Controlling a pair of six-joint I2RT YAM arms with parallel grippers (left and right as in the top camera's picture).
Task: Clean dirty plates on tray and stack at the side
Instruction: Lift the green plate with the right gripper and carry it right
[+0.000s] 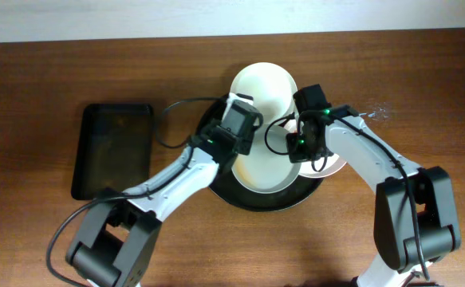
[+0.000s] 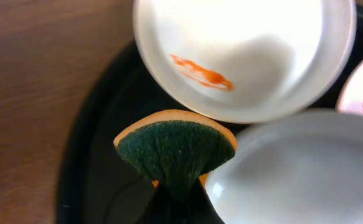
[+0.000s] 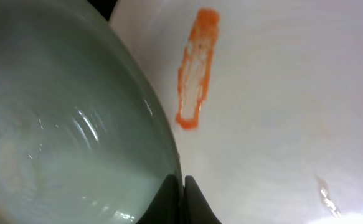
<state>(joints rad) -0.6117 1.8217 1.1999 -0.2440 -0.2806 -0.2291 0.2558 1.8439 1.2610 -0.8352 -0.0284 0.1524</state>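
Note:
The round black tray (image 1: 252, 199) holds three plates. A white plate (image 1: 264, 84) with an orange smear (image 2: 201, 71) lies at its far edge. A pale blue-white plate (image 1: 262, 171) lies in the middle and shows in the left wrist view (image 2: 299, 168). A pale pink-white plate (image 1: 333, 165) with an orange smear (image 3: 195, 74) lies at the right. My left gripper (image 2: 176, 196) is shut on a sponge (image 2: 176, 149) with a green face and orange back, held over the tray between the white and blue plates. My right gripper (image 3: 182, 194) is shut on the blue plate's rim (image 3: 162, 134).
A smaller rectangular black tray (image 1: 112, 147) lies on the wooden table (image 1: 41, 96) to the left of the round tray. Both arms cross over the round tray from the near side.

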